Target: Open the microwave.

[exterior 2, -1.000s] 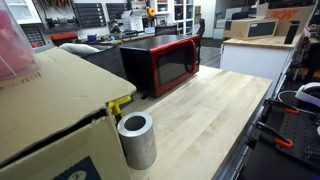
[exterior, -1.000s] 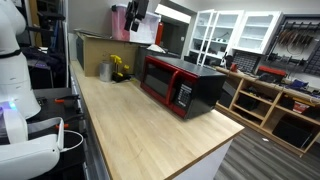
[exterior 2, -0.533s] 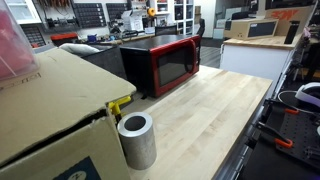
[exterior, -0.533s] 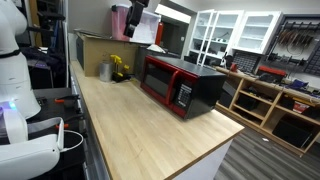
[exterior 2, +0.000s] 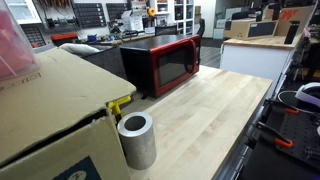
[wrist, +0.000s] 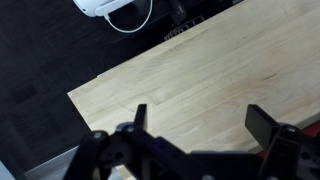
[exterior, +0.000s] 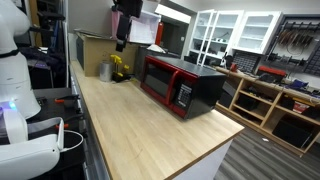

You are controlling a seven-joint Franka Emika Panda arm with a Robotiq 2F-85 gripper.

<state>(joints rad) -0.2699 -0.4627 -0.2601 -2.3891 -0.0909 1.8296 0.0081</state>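
Observation:
The microwave [exterior: 180, 85] stands on the wooden countertop [exterior: 140, 130], black with a red-framed front and a dark glass door that is shut. It also shows in an exterior view [exterior 2: 162, 62]. My gripper [exterior: 121, 38] hangs high above the front end of the counter, far from the cardboard box and well apart from the microwave. In the wrist view the gripper [wrist: 203, 120] is open and empty, with bare countertop [wrist: 220, 70] below it. Only a red edge of the microwave is in the wrist view.
A brown cardboard box [exterior: 95, 45] stands at the back of the counter, also close up in an exterior view [exterior 2: 50, 110]. A grey cylinder [exterior 2: 137, 140] and a yellow object [exterior: 120, 68] sit beside it. Workshop shelves and cabinets [exterior: 270, 100] lie beyond the counter's edge.
The arm has moved across the top of the exterior view and now covers the pink thing there. The microwave has not moved.

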